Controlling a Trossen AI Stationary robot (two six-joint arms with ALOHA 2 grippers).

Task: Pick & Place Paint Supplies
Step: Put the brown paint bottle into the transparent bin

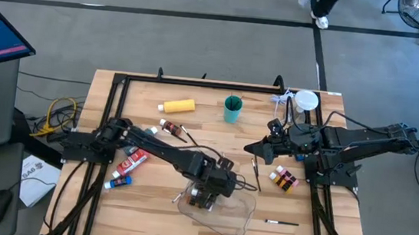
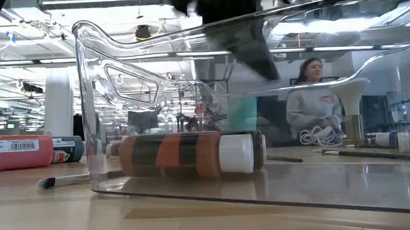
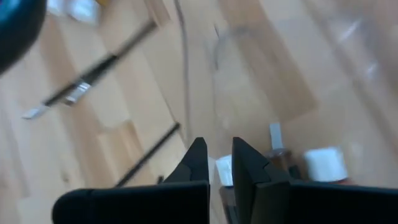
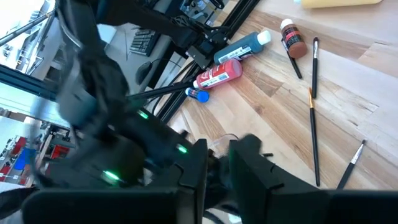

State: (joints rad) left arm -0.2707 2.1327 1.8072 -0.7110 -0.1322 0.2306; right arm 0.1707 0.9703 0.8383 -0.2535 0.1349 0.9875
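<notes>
Brown-and-orange paint bottle [image 2: 186, 155] with white cap lying in clear tray [image 1: 238, 220], left gripper [image 1: 203, 196] closed above it, right gripper [image 1: 257, 147] seemingly narrow, empty, bare wood near table [image 1: 337, 230] edge.

from where i sit the table [image 1: 118, 101] is evenly and brightly lit from above, with only soft, short shadows under the arms. in the low view, ceiling lights glare through the clear tray [image 2: 89, 79], whose curved wall bends the room behind it, and the background is soft. the left wrist view is heavily motion-blurred; a brush [image 3: 87, 81] smears into a streak. the right wrist view's near dark shapes are out of focus.
</notes>
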